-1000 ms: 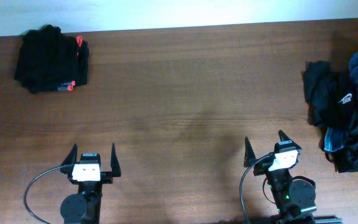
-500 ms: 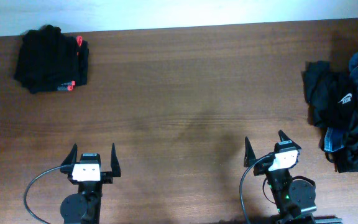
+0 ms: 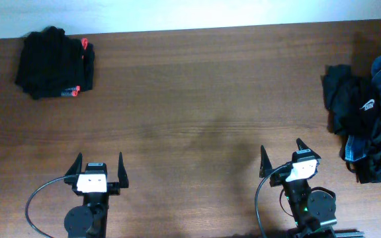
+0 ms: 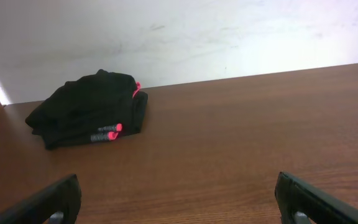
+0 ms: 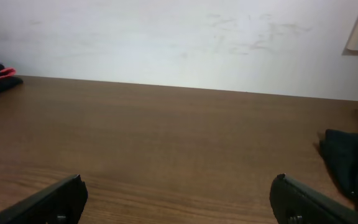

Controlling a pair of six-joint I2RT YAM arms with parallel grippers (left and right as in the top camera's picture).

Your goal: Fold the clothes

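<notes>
A loose heap of clothes, mostly black with some blue denim, lies at the table's right edge; one black corner of the heap shows in the right wrist view. A folded black garment with red trim rests at the far left corner, also visible as a neat bundle in the left wrist view. My left gripper stands open near the front edge, left of centre, holding nothing. My right gripper is open too, near the front right, well short of the heap.
The brown wooden table stretches between the two piles. A pale wall runs along its far edge. A black cable loops beside the left arm's base.
</notes>
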